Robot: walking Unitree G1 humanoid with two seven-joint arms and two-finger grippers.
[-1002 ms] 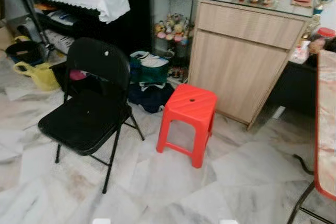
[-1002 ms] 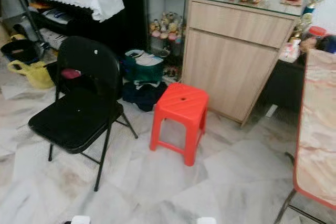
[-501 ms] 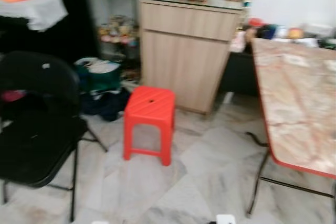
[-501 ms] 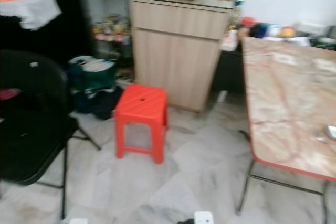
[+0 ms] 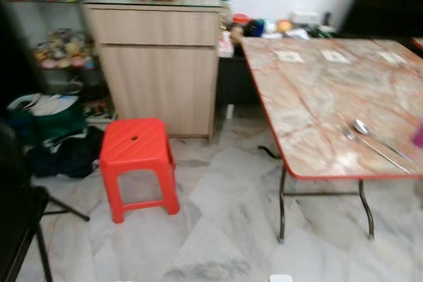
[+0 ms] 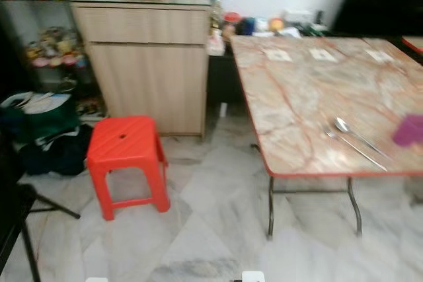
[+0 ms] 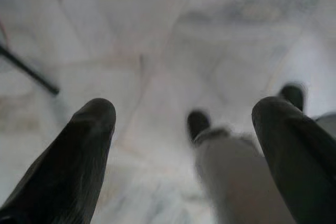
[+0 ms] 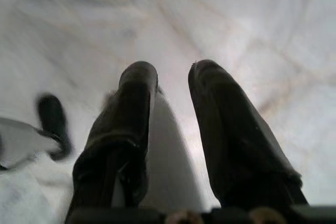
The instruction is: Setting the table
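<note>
A red stool [image 5: 137, 154] stands at nine o'clock from the desk [image 5: 317, 107], where spoon [image 5: 372, 134] and fork [image 5: 370, 148] lie. Left tool [image 7: 184, 124] spread, right tool [image 8: 170, 85] open and empty, both over floor [image 5: 218, 229].

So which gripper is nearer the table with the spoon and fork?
Right, likely. The table stands ahead to the robot's right; right gripper hangs over floor on that side, left gripper on the far side.

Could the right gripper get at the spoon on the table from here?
Probably not yet. The right gripper hangs low over the floor, while the spoon lies beside the fork near the table's front edge, well ahead.
</note>
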